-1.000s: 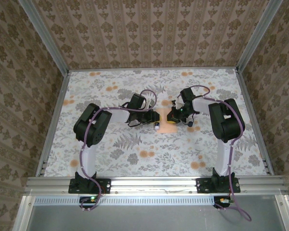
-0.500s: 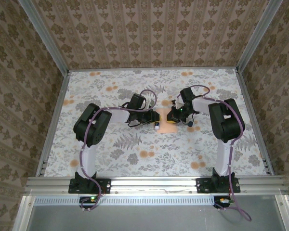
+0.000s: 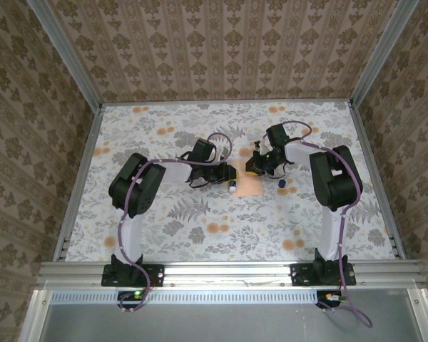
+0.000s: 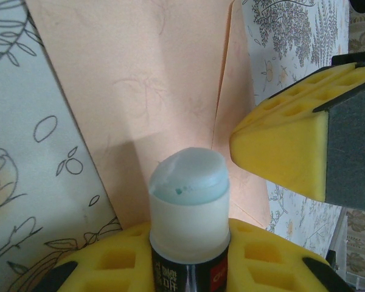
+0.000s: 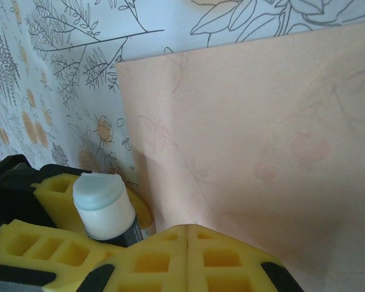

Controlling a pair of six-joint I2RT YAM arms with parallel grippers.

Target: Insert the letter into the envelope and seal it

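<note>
The peach envelope (image 3: 248,184) lies flat mid-table, with a fold line across it (image 4: 140,91) (image 5: 261,134). My left gripper (image 3: 229,182) (image 4: 188,243) is shut on an uncapped glue stick (image 4: 188,201) (image 5: 103,207). Its pale blue-white tip hangs just over the envelope's left part. My right gripper (image 3: 255,167) (image 5: 187,234) is shut with nothing in it. Its yellow fingertips (image 4: 286,152) sit low over the envelope beside the fold, close to the glue stick. The letter is out of view.
A small dark blue cap (image 3: 280,183) lies on the floral tablecloth just right of the envelope. Metal rails (image 3: 78,178) frame the table's sides and patterned walls stand behind. Both arms meet over the middle of the table.
My right gripper has shifted slightly toward the far side and left over the envelope. The left gripper and glue stick have barely moved.
</note>
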